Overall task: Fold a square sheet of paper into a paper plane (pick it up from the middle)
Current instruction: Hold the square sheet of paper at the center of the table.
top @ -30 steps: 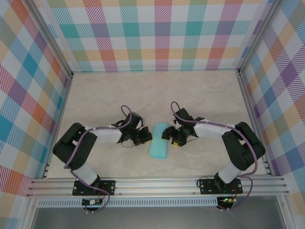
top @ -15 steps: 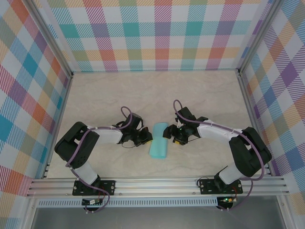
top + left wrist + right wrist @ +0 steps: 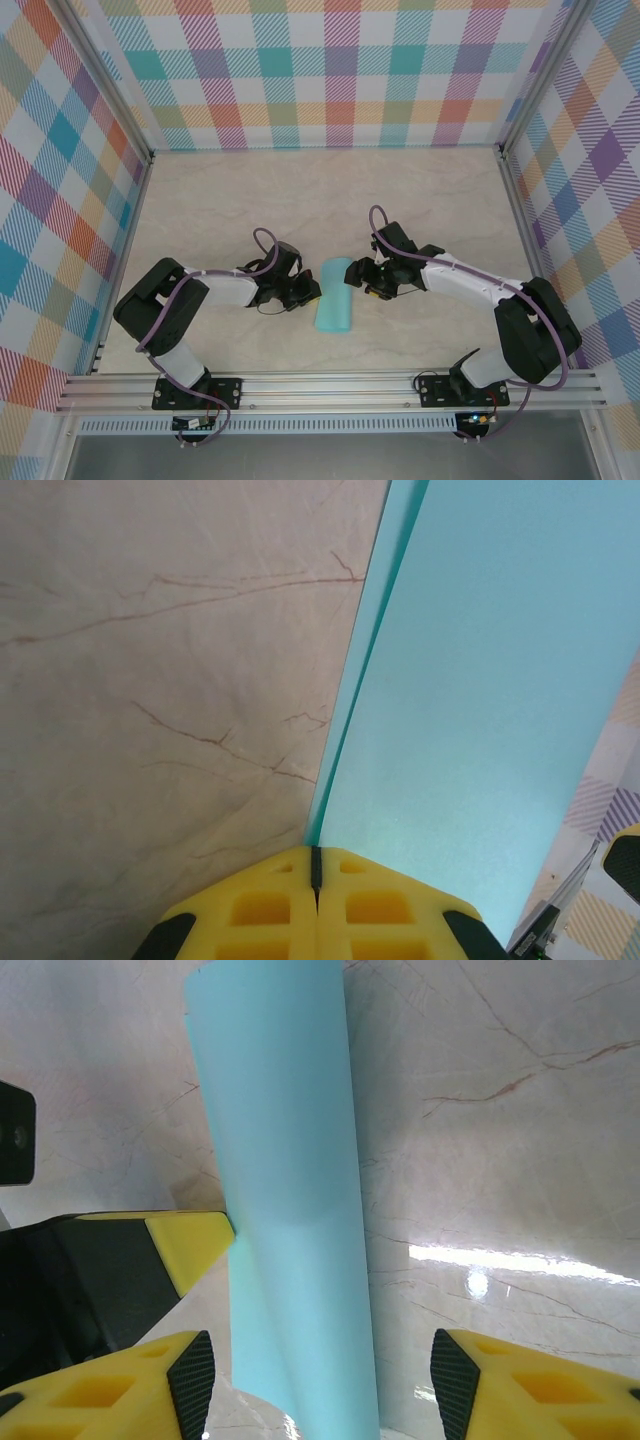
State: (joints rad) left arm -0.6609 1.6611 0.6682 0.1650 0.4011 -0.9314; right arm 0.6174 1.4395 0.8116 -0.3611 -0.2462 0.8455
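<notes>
As paper [image 3: 335,295] lies between, left jaws closed, right jaws spread

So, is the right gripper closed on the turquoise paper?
No, the right gripper is open: its fingers stand well apart, the paper passing between them with a clear gap on one side.

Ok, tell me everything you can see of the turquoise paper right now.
The square sheet of paper is plain turquoise, unmarked, doubled over into a narrow strip on the table. The shut left end effector pinches one long edge; the open right end effector faces the other side.
</notes>
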